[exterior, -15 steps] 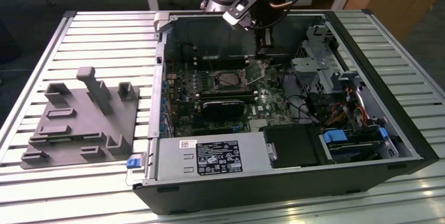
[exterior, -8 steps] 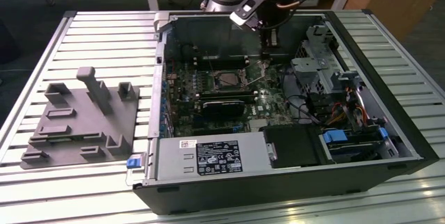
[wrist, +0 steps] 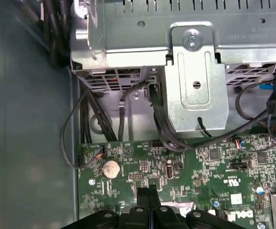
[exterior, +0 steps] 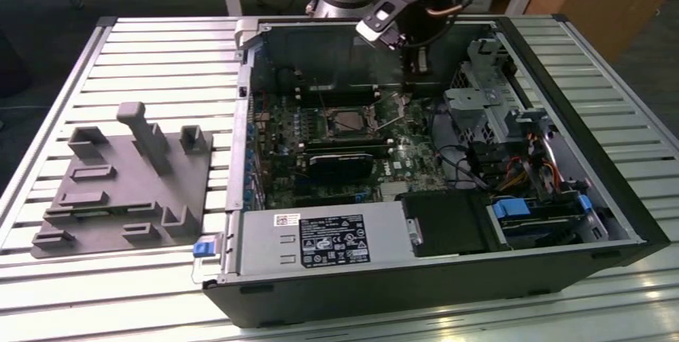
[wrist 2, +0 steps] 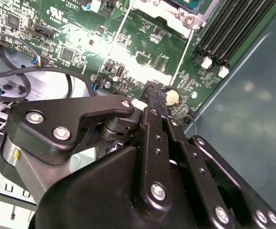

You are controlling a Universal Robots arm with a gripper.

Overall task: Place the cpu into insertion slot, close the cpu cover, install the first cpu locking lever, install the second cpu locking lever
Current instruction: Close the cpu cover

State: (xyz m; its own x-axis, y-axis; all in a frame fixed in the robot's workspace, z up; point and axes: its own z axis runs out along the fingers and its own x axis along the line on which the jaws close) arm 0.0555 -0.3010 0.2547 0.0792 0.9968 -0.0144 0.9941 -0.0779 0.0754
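My end effector point(wrist 2: 155, 95) is pinched narrow with nothing in it, and the tip is just beside the end of one locking lever point(wrist 2: 184, 55) on the green motherboard point(wrist: 185, 162). The other lever point(wrist 2: 121, 33) sticks out too. The cpu cover point(exterior: 347, 110) looks flat over the insertion slot point(exterior: 346, 122). Can't tell if the cpu's seated. I'd say neither lever is latched yet.

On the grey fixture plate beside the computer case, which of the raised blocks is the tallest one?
The narrow upright post toward the plate's far edge; it rises clearly above all the low blocks around it.
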